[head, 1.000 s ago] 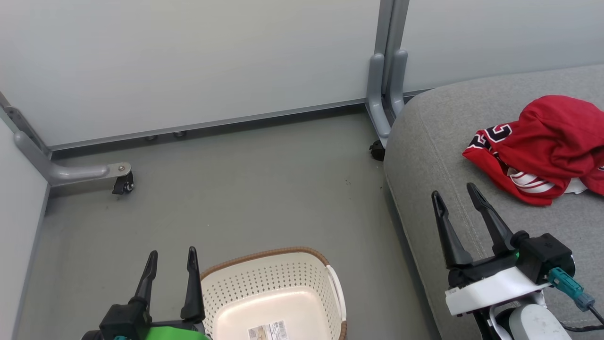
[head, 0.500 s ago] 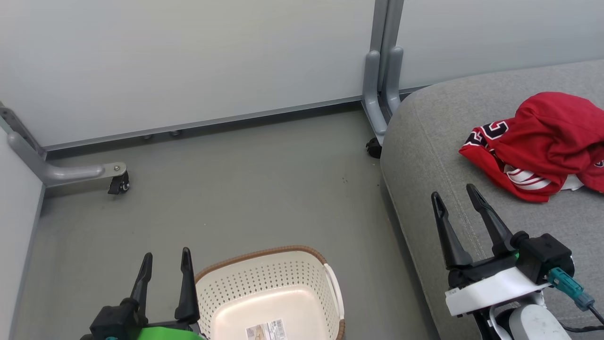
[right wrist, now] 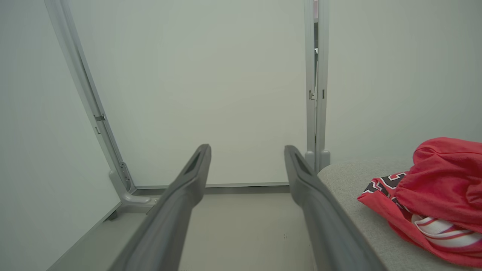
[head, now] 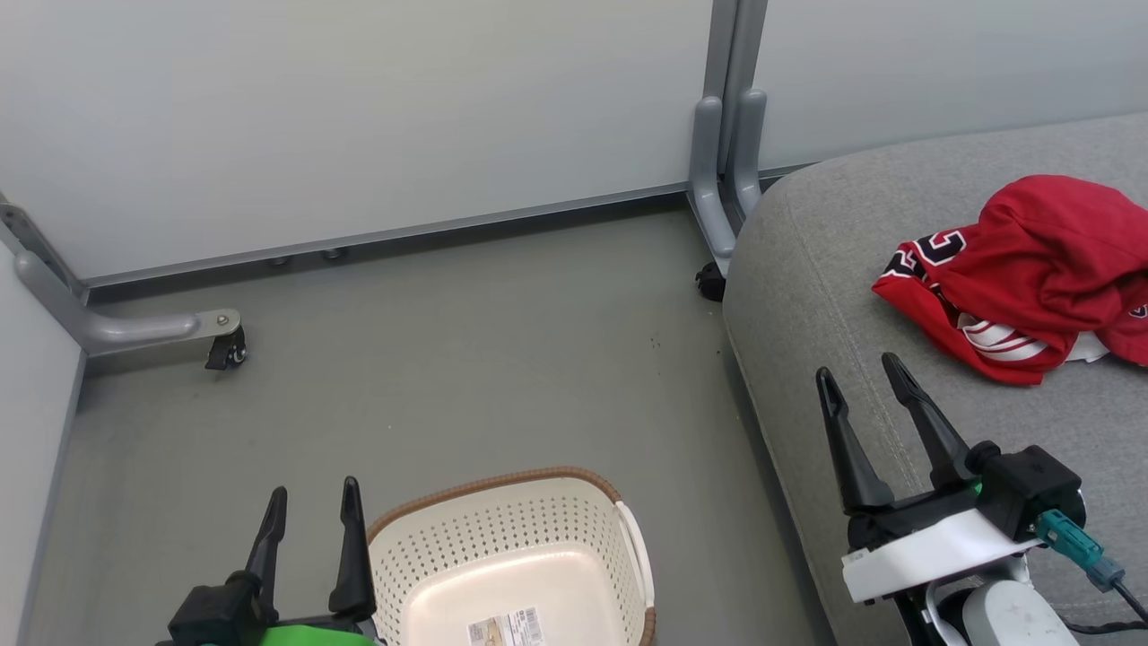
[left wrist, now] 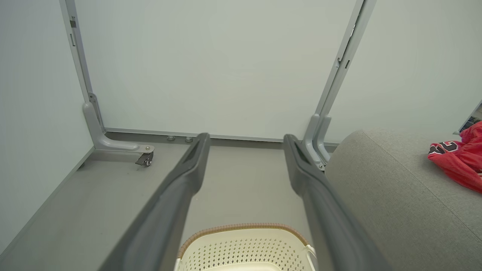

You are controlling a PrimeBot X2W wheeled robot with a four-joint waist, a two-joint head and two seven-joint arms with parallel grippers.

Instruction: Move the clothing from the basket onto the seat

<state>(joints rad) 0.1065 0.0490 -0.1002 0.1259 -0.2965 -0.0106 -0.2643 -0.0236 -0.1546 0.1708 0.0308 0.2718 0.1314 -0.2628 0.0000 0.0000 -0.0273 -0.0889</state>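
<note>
A crumpled heap of red jersey clothing (head: 1031,260) with white trim and black-and-white lettering lies on the large light-grey fabric-upholstered seat (head: 834,296). It sits toward the right of the head view, cut by the picture's right edge, and whether the heap is one garment or two cannot be told. The cream-white perforated plastic basket (head: 502,529) with its brown woven-look rim stands on the grey floor (head: 448,359), left of the seat and apart from it, at the bottom edge of the head view. A printed label (head: 508,628) lies on its pale bottom.

The left gripper (head: 314,487), two long dark fingers on a green-marked wrist, hovers just beside the basket's left rim. Its fingers are spread apart and grasp nothing. In the left wrist view the basket's far rim shows low down between them.

The right gripper (head: 856,367) hangs over the near left part of the seat, its fingers likewise parted and empty. The tips point up the cushion near its stitched seam, well short of the clothing — bare grey fabric lies between.

Behind everything stand pale grey partition panels (head: 359,117) on grey metal feet — one foot carries a small black caster (head: 229,348)
</note>
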